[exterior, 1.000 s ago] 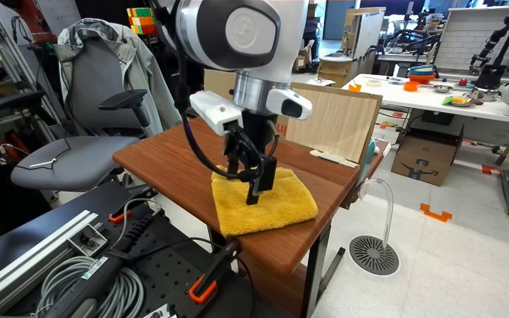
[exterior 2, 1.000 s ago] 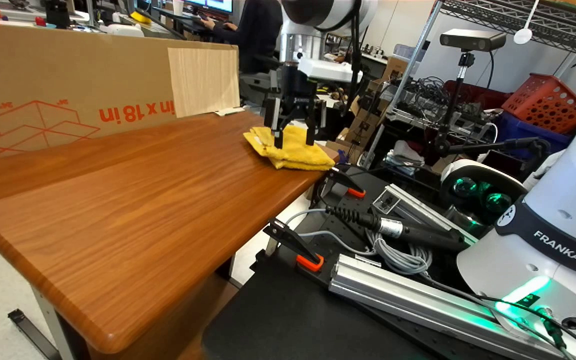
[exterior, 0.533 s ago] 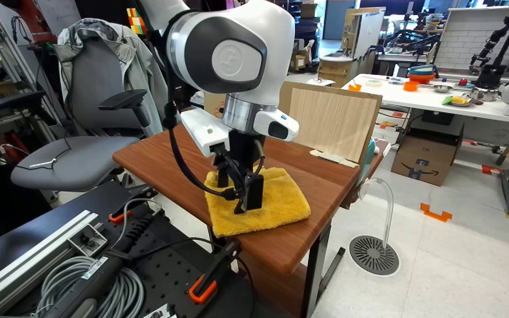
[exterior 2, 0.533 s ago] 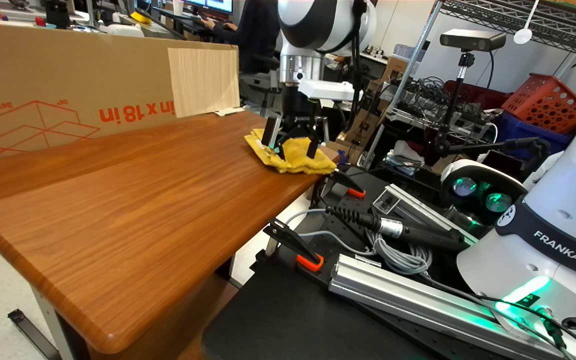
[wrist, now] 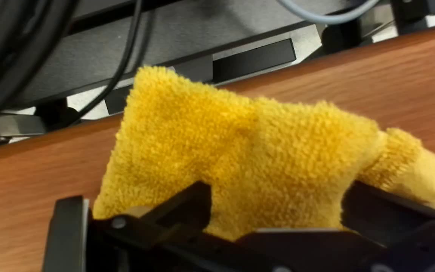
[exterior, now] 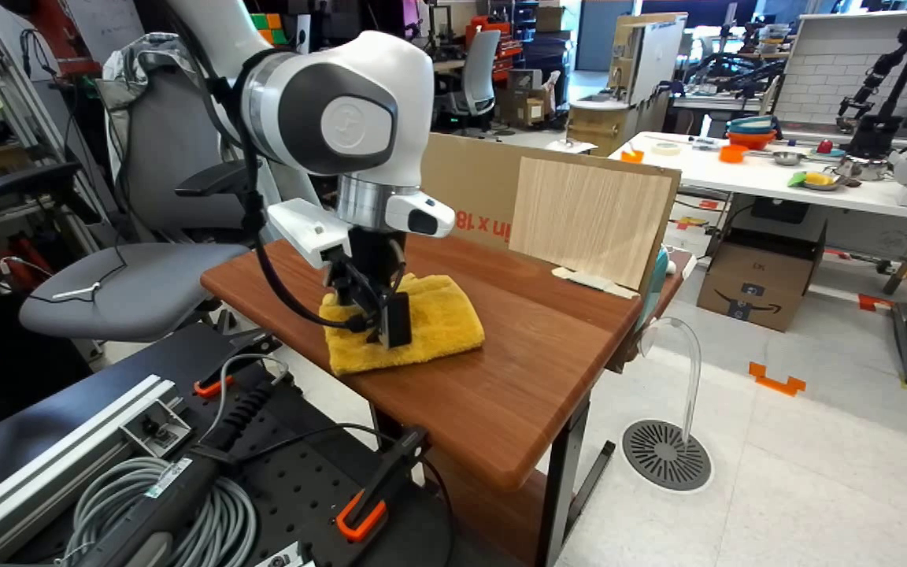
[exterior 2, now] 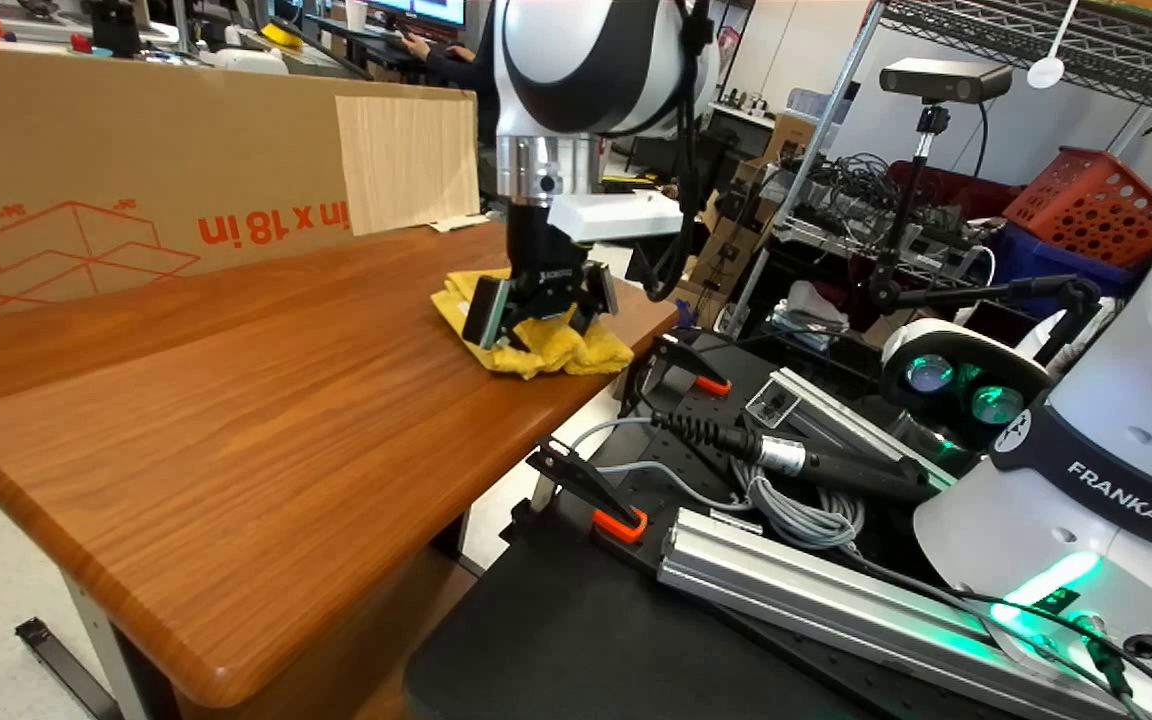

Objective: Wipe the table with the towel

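The mustard-yellow towel lies on the reddish-brown wooden table, near the edge facing the robot's mount. It also shows in an exterior view, rumpled under the fingers. My gripper points down onto the towel; it also shows in an exterior view. In the wrist view the fingers of the gripper stand well apart, with yellow towel filling the gap and bulging up between them. The fingertips are sunk in or hidden by the cloth. A towel corner reaches the table's edge in the wrist view.
An upright cardboard panel stands along the table's far side; it also shows in an exterior view. A black mount plate with orange-tipped clamps and cables borders the near edge. A grey chair stands beside the table.
My gripper came down onto the towel. The towel then slid with it along the table, leftward and toward the chair in an exterior view. The fingers stay apart; the towel is more rumpled.
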Controlling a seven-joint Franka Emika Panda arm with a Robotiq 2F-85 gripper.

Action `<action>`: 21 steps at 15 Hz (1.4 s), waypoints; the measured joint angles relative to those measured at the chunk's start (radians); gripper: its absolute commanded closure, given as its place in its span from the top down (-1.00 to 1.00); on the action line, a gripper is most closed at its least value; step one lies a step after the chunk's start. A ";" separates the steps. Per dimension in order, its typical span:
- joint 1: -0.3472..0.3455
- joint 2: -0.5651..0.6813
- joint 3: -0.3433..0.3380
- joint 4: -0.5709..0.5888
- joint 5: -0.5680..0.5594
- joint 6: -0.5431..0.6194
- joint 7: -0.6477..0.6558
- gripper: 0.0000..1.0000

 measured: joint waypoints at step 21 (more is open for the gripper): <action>0.130 0.312 0.063 0.584 0.098 -0.168 0.244 1.00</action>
